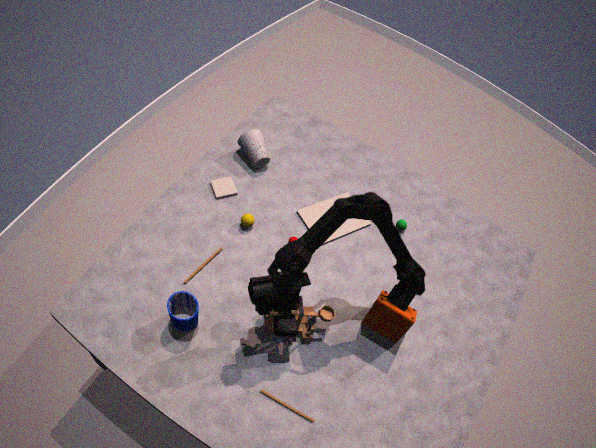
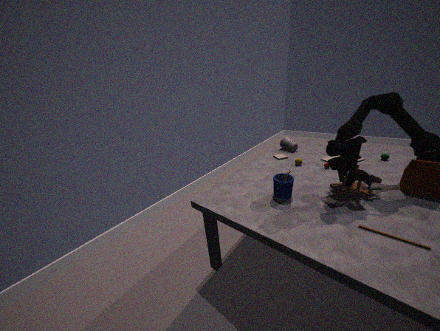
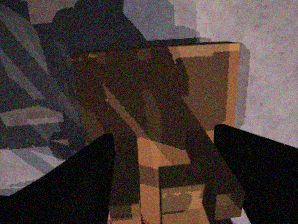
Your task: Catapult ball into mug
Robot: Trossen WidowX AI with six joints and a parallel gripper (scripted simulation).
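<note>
In the top view the gripper (image 1: 286, 327) is seen lowered onto the wooden catapult (image 1: 300, 320), which lies near the middle of the grey table (image 1: 450, 310), at about nine o'clock from the orange base (image 1: 395, 325) of the arm; the catapult's round cup (image 1: 326, 313) points toward three o'clock. The blue mug (image 1: 183, 310) stands upright at nine o'clock from the catapult, well apart from it. A red ball (image 1: 293, 239) is partly hidden behind the arm at twelve o'clock from the catapult, a yellow ball (image 1: 247, 220) lies further off at eleven o'clock, and a green ball (image 1: 401, 224) at two o'clock. A tipped white cup (image 1: 254, 147), two flat boards and two thin sticks are also seen on the table. In the exterior view the gripper (image 2: 351, 177) is shown down on the catapult (image 2: 352, 188), with the blue mug (image 2: 283, 186) at nine o'clock. In the wrist view the dark fingers are seen pinched against the sides of the catapult (image 3: 200, 90) frame, its beams running between them.
</note>
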